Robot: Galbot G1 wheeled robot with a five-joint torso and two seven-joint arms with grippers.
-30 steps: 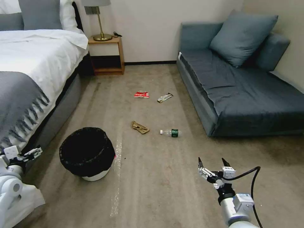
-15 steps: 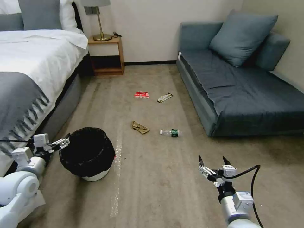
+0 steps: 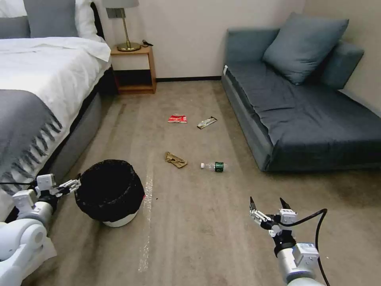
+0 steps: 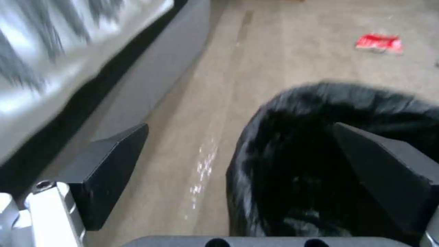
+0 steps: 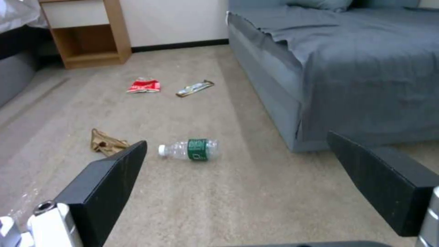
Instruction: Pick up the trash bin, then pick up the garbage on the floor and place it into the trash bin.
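My left gripper (image 3: 74, 183) has shifted sideways from half a second ago and now sits at the rim of the trash bin (image 3: 115, 198), at its 9 o'clock. Jaws spread wide; in the left wrist view one finger is over the black liner (image 4: 320, 144) and the other outside it, nothing clamped. Bin stands on the carpet (image 3: 190, 238) beside the bed (image 3: 35, 103). My right gripper (image 3: 269, 206) hangs open, unchanged. Bottle (image 3: 214, 166), brown paper (image 3: 175, 159), red wrapper (image 3: 177, 118) and gold wrapper (image 3: 206, 122) lie unmoved at the bin's 2 o'clock.
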